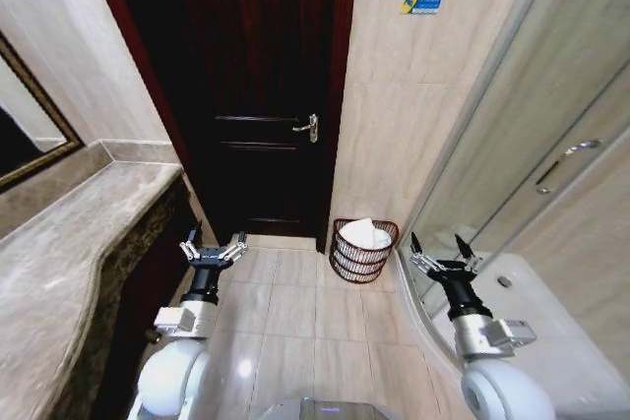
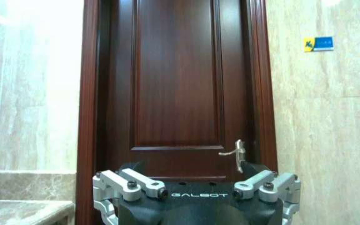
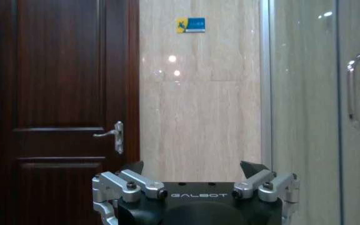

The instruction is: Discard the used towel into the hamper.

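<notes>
Towel (image 1: 366,233) lies white inside the hamper (image 1: 362,261) on the floor by the door, so I judge the job done and hold left gripper (image 1: 213,250) and right gripper (image 1: 440,250) open, empty, apart.

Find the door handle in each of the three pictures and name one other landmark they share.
Head view: the door handle sits on the dark door's right edge, above and left of the hamper.
Left wrist view: the handle is just above the left gripper, toward its right-hand finger.
Right wrist view: the handle lies above the right gripper, off to its left.
Shared landmark: the blue sign on the tiled wall.
</notes>
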